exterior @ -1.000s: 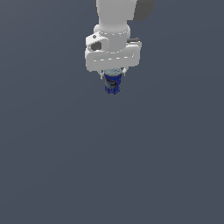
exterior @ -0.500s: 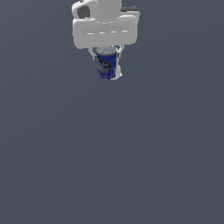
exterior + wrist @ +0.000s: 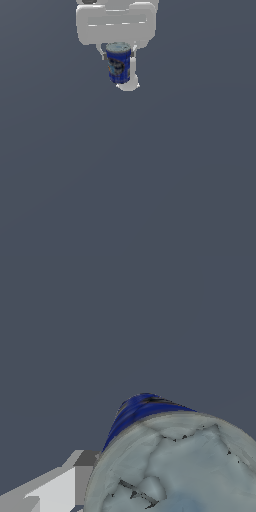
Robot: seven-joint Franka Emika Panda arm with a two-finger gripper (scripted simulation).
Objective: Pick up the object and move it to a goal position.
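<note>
The object is a small upright blue can [image 3: 118, 63] with a silvery-grey top and dark and white label markings. It hangs under my white gripper [image 3: 120, 70] near the top of the exterior view, above the grey floor. My fingers [image 3: 131, 80] are shut on the can's sides. The wrist view shows the can's grey top and blue side [image 3: 175, 461] very close, with one white finger [image 3: 55, 486] beside it. The other finger is hidden in that view.
A plain dark grey floor [image 3: 130, 175] fills the exterior view below the gripper. No other object shows. No goal marker is visible.
My gripper and the can have risen toward the top of the exterior view and shifted slightly to its left. The can looks larger. The grip has stayed shut on it.
</note>
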